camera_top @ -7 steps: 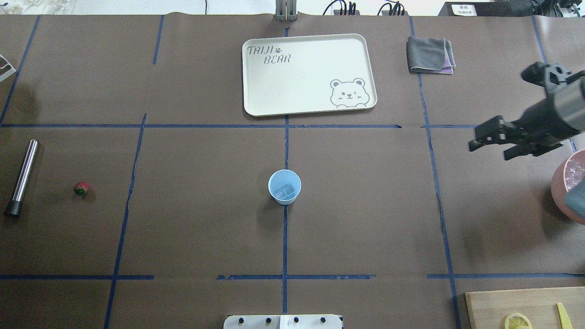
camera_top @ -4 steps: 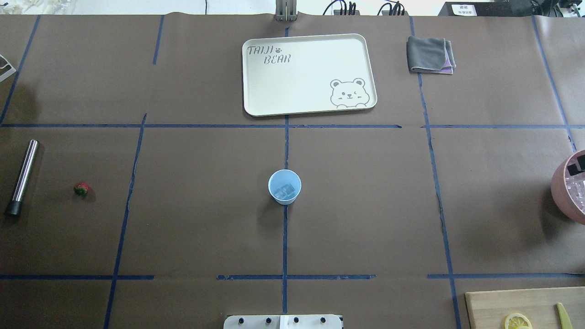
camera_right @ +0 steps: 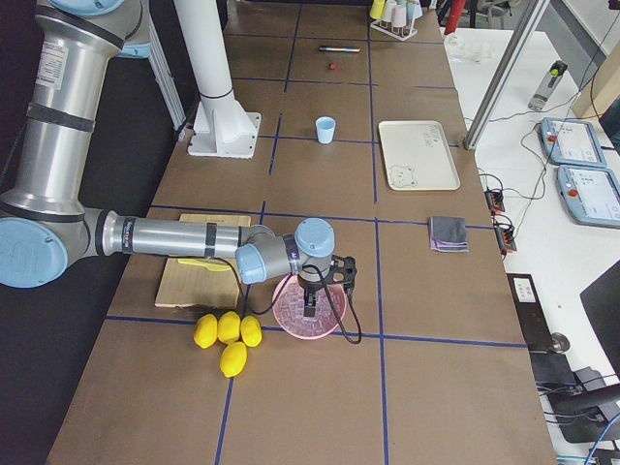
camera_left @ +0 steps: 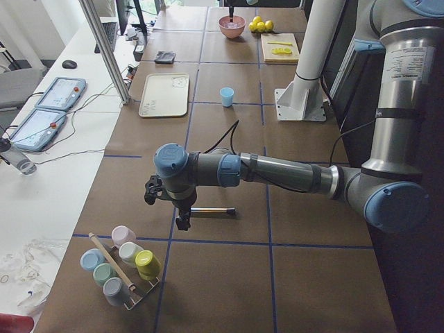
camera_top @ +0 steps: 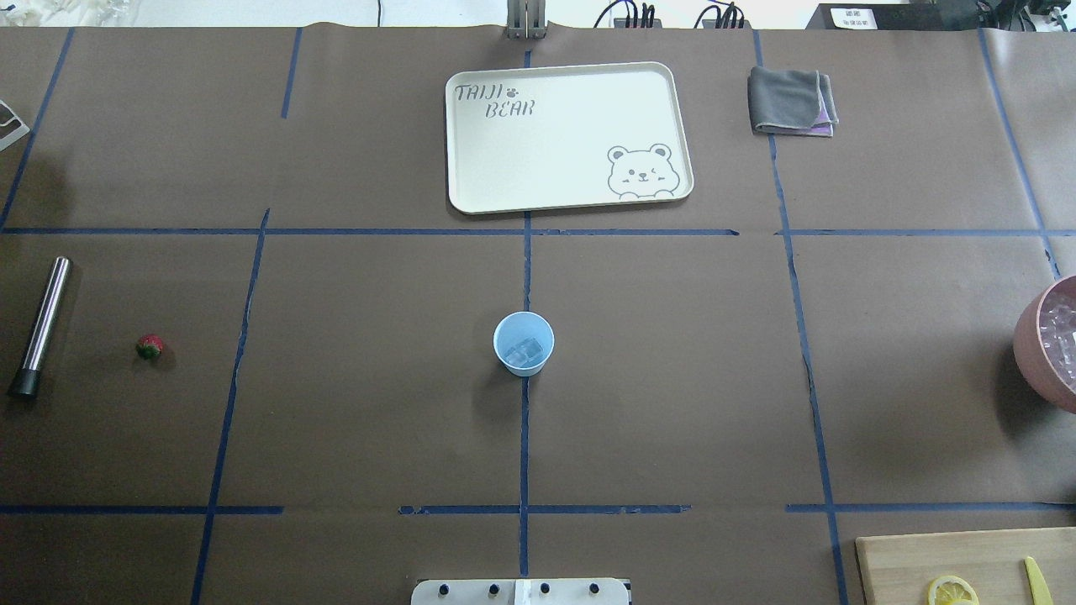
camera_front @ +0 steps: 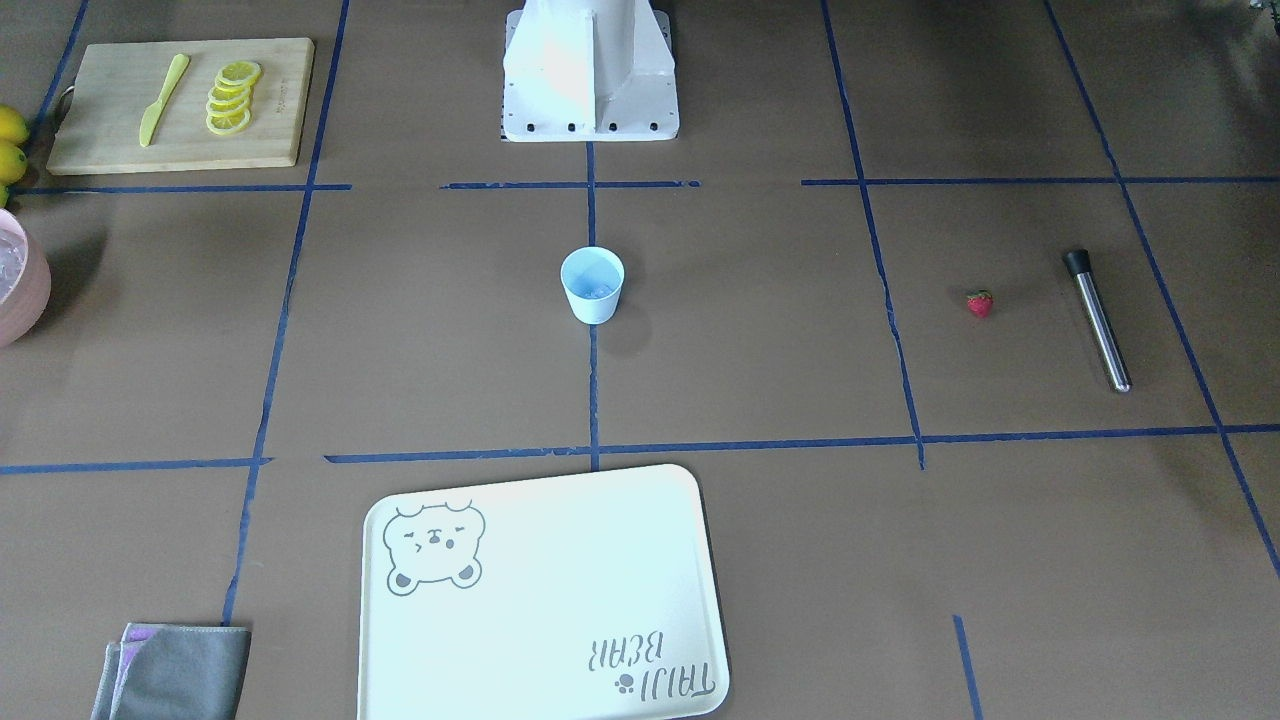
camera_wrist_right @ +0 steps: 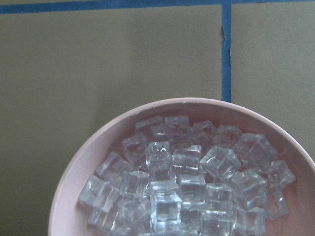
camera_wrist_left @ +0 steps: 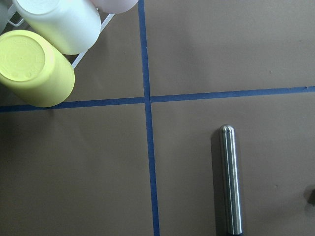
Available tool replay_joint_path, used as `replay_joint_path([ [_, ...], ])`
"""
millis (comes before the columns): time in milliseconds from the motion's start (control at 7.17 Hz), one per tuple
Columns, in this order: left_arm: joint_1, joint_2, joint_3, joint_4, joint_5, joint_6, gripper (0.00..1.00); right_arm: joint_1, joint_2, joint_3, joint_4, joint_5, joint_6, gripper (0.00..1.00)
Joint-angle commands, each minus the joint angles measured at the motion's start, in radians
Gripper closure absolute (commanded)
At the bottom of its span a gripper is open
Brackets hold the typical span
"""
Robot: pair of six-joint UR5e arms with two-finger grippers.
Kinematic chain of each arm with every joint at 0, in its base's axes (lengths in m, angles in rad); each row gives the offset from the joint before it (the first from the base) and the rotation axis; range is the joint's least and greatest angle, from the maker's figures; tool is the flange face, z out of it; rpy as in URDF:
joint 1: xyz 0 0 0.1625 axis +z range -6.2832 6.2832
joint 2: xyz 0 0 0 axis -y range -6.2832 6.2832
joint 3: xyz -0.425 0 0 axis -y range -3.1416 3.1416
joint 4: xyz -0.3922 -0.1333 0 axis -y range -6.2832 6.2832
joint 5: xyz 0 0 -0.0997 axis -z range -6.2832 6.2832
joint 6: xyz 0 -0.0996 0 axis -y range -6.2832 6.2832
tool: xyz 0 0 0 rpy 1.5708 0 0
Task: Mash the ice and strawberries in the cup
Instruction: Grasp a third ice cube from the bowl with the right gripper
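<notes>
The cup [camera_top: 523, 343] with ice [camera_top: 527, 353] inside stands mid-desk; the strawberry [camera_top: 150, 346] lies well apart at its 9 o'clock, the pink bowl [camera_top: 1030, 344] at 3 o'clock. The left fingers [camera_left: 182, 222] hang by the muddler [camera_left: 211, 209], the right fingers [camera_right: 309, 312] above the bowl; both pairs are wide open.

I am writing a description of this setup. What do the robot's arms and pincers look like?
Both the left arm and the right arm are silver-grey tubes with light blue joint caps. A thin black cable loops by each wrist. The left arm's upright tube bears a white printed label. The left pincer and right pincer are black.
</notes>
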Motion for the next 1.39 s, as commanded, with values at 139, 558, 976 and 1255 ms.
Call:
replay_joint_path([
  [139, -0.001, 0.002, -0.006, 0.0, 0.0, -0.002, 0.0, -0.028, 0.032, -0.056, 0.015, 0.001, 0.033, 0.03],
  [558, -0.001, 0.002, -0.008, 0.001, 0.0, -0.003, 0.0, -0.062, 0.034, -0.072, 0.016, 0.001, 0.032, 0.16],
  [976, 0.0, 0.002, -0.005, 0.001, 0.0, 0.001, 0.0, -0.062, 0.036, -0.063, 0.019, -0.001, 0.015, 1.0],
  [1255, 0.0, 0.002, -0.005, 0.001, 0.0, 0.001, 0.0, -0.056, 0.036, -0.034, 0.032, -0.004, 0.013, 1.0],
])
